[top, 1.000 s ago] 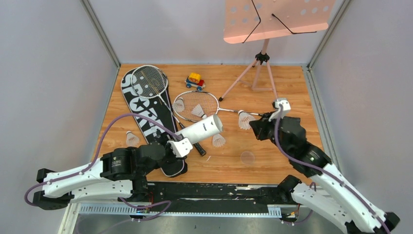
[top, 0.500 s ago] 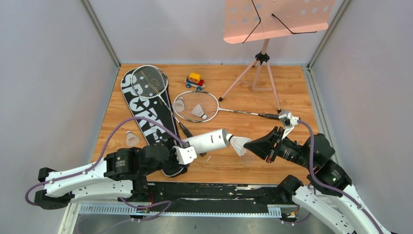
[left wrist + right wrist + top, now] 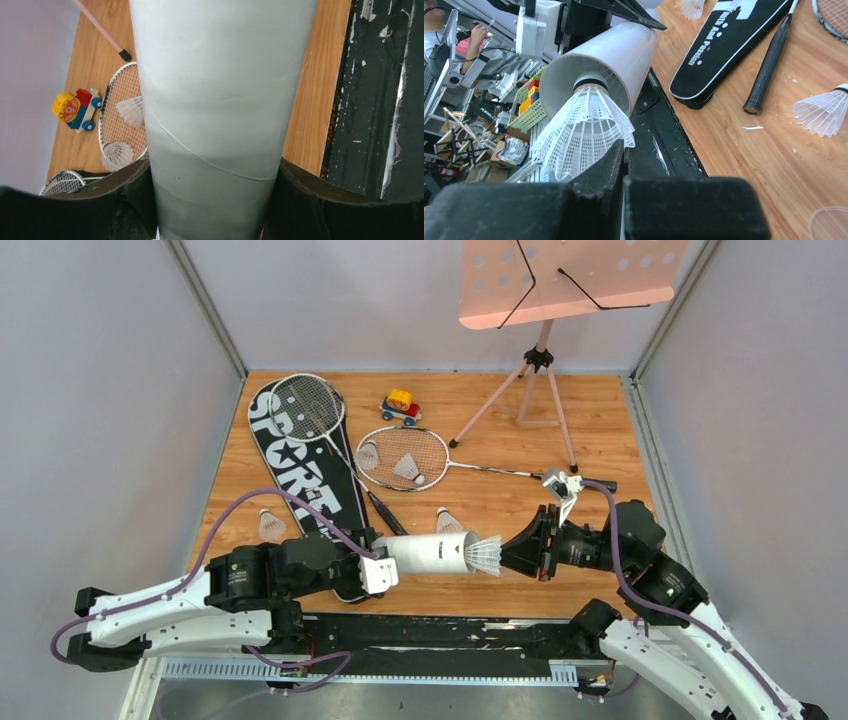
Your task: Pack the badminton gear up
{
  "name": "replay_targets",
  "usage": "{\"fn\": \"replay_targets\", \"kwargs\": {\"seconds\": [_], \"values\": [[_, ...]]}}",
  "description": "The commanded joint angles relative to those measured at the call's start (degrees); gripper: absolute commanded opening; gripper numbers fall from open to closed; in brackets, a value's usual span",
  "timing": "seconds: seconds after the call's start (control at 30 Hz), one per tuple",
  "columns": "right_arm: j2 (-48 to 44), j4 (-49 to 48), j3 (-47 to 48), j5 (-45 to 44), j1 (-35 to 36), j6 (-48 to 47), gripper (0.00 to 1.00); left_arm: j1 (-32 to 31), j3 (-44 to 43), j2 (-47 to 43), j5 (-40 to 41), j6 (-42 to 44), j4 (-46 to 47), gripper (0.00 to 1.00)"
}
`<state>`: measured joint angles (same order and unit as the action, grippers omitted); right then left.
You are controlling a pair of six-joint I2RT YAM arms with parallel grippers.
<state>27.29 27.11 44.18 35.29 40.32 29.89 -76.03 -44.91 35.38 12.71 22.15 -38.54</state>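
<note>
Shuttlecock point(image 3: 486, 556), skirt pinched in the closed right gripper point(image 3: 508, 552), sits cork-first in the mouth of the white tube point(image 3: 425, 553) clamped by the left gripper point(image 3: 382, 562), both axes running leftward.

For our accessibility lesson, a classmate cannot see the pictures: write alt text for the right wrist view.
The right gripper, shut on a white shuttlecock by its skirt, holds its nose just inside the open mouth of a white tube. Beyond, on the wooden table, lie one end of a black bag, a racket handle and a loose shuttlecock.
</note>
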Motion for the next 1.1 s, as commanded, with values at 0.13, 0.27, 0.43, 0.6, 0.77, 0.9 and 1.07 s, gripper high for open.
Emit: {"fn": "replay_targets", "kwargs": {"seconds": [0.13, 0.27, 0.43, 0.6, 0.77, 0.9, 1.07], "values": [[1.4, -5.9, 0.0, -0.1, -0.1, 3.2, 0.08, 0.1, -3.0, 2.1, -3.1, 3.9, 2.5, 0.64], [1.3, -9.0, -1.7, -0.2, -0.1, 5.6, 0.28, 0.0, -2.1, 2.6, -2.7, 3.8, 3.3, 0.64], [1.6, -10.9, -6.0, -1.6, -0.1, 6.6, 0.42, 0.1, -1.3, 2.1, -2.1, 3.2, 4.3, 0.64], [0.7, -11.6, -7.2, -2.8, 0.0, 6.9, 0.55, 0.1, 0.1, -0.1, -0.9, 2.7, 4.6, 0.64], [2.1, -14.3, -8.7, -2.3, -0.1, 7.4, 0.64, 0.1, 0.8, -1.9, -0.5, 2.2, 4.8, 0.64], [3.6, -15.2, -8.3, -1.2, -0.1, 8.1, 0.65, 0.1, 1.1, -2.5, 0.0, 2.0, 4.7, 0.64], [3.4, -15.7, -7.7, -4.0, -0.1, 8.8, 0.66, 0.1, 1.2, -2.7, 0.1, 1.8, 4.7, 0.64]]}}
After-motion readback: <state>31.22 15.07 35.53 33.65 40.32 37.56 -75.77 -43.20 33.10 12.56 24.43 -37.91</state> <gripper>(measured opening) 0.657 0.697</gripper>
